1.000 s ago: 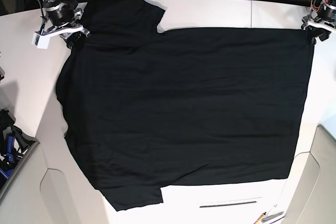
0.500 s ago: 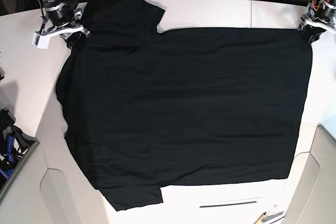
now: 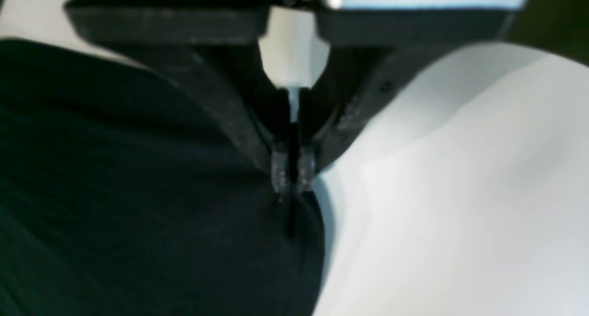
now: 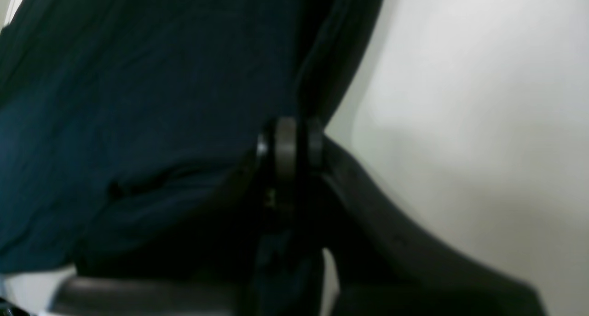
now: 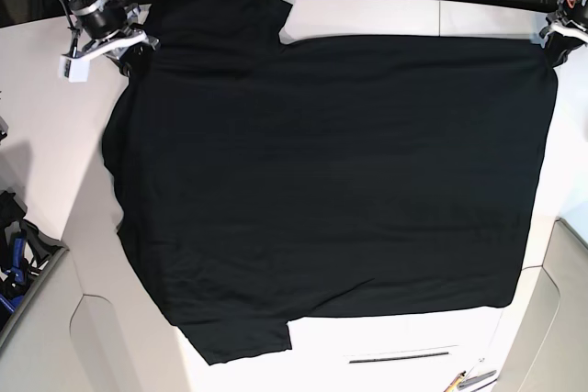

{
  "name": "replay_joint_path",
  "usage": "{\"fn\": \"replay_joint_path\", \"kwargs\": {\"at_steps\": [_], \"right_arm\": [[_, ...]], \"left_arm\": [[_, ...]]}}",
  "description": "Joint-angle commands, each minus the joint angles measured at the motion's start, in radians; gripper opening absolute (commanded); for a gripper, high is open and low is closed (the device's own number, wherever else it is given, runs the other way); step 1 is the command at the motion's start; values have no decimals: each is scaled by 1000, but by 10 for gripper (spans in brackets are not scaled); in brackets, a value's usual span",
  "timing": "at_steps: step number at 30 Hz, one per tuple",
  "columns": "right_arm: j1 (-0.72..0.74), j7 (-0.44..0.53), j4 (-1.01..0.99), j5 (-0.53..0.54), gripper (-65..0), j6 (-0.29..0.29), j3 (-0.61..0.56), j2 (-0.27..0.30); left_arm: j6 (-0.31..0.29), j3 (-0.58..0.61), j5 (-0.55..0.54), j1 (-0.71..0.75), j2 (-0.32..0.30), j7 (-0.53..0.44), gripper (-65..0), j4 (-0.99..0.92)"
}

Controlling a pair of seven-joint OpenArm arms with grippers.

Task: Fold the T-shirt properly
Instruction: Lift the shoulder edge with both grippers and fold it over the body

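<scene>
The T-shirt [image 5: 331, 190] is lying spread, plain side up, on the table [image 5: 386, 14]. Both far corners are being pinched: left pincer [image 3: 292, 171] & right pincer [image 4: 289, 143] clamped on cloth. Tension should be kept even, w/ both corners level.

The T-shirt [image 5: 331, 181] is matt black cloth, faintly creased, on a smooth, pale, matt table [image 5: 367, 14].
</scene>
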Motion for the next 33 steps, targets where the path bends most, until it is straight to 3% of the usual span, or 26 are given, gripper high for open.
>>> {"fn": "replay_joint_path", "kwargs": {"at_steps": [1, 8, 16, 20, 25, 29, 33], "right_arm": [[-25, 14, 35, 10, -650, 6, 14, 14], [-175, -2, 180, 9, -650, 5, 42, 39], [-347, -37, 349, 35, -650, 5, 45, 38], [-369, -36, 435, 31, -650, 5, 50, 38], [-265, -32, 445, 3, -650, 5, 48, 38], [-134, -21, 406, -42, -650, 5, 48, 39], [-5, -16, 331, -68, -650, 5, 48, 39]], "left_arm": [[-19, -26, -28, 6, -17, 3, -650, 11], [-65, -113, -167, 44, -17, 114, -650, 11], [-65, -204, -362, 136, -17, 214, -650, 19], [-65, -223, -406, 129, -19, 227, -650, 55], [-65, -220, -399, 37, -24, 227, -650, 87], [-65, -186, -332, -60, -53, 209, -650, 87], [-65, -110, -207, -126, -93, 122, -650, 87]]}}
